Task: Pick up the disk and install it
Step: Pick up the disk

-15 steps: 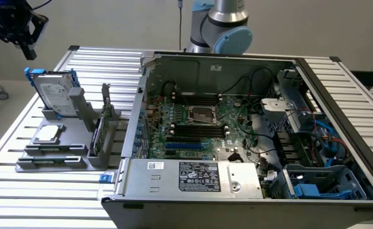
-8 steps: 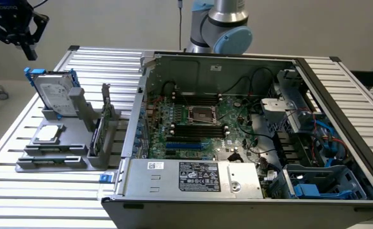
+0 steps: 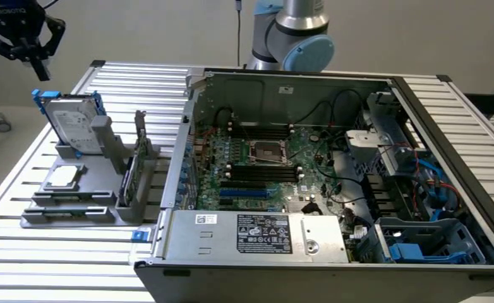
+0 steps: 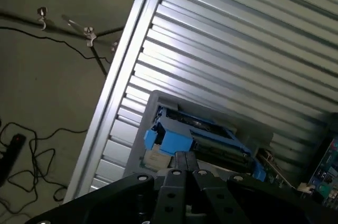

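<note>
The disk [image 3: 70,123], a silver-grey drive with a white label in a bright blue carrier, stands on edge in a grey holder [image 3: 103,151] on the exterior view's left. My gripper [image 3: 40,68] hangs in the air above it, toward the far left corner of the table, shut with nothing between its fingers. In the wrist view the disk [image 4: 193,134] is seen from above, its blue frame just past my closed gripper [image 4: 185,167].
An open computer case [image 3: 331,170] fills the exterior view's right, with a blue drive bay [image 3: 424,249] at its near right corner. The grey holder also carries a small square silver chip [image 3: 66,177] and a thin green card [image 3: 133,173]. The ribbed metal table [image 4: 237,39] ends beside a floor with cables [image 4: 31,150].
</note>
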`<action>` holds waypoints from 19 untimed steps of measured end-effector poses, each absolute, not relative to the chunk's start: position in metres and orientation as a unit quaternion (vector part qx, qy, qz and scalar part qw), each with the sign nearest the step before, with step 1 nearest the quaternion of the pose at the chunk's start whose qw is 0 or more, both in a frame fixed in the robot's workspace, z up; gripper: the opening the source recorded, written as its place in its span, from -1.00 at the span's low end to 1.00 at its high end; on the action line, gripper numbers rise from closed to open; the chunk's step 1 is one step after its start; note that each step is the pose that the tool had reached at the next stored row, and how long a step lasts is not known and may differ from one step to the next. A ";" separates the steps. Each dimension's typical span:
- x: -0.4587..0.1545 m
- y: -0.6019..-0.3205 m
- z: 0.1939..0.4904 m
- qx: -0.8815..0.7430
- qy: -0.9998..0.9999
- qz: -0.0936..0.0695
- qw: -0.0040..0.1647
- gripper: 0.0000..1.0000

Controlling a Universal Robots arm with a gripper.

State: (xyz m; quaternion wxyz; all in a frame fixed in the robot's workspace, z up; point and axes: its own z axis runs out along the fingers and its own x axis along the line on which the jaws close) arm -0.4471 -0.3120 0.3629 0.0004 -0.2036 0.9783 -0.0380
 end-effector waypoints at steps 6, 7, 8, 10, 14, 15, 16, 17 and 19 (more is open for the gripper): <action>-0.447 -0.312 0.361 -0.257 0.966 -0.037 0.003 -0.79; -0.447 -0.312 0.361 -0.265 0.963 -0.037 0.003 -0.79; -0.447 -0.312 0.361 -0.274 0.961 -0.037 0.003 -0.79; -0.447 -0.312 0.360 -0.300 0.953 -0.037 0.004 -0.79; -0.447 -0.312 0.359 -0.335 0.942 -0.037 0.006 -0.79; -0.447 -0.312 0.359 -0.343 0.939 -0.036 0.006 -0.79; -0.447 -0.312 0.359 -0.352 0.935 -0.036 0.006 -0.79; -0.447 -0.312 0.359 -0.360 0.932 -0.036 0.007 -0.79; -0.447 -0.312 0.358 -0.377 0.926 -0.036 0.007 -0.79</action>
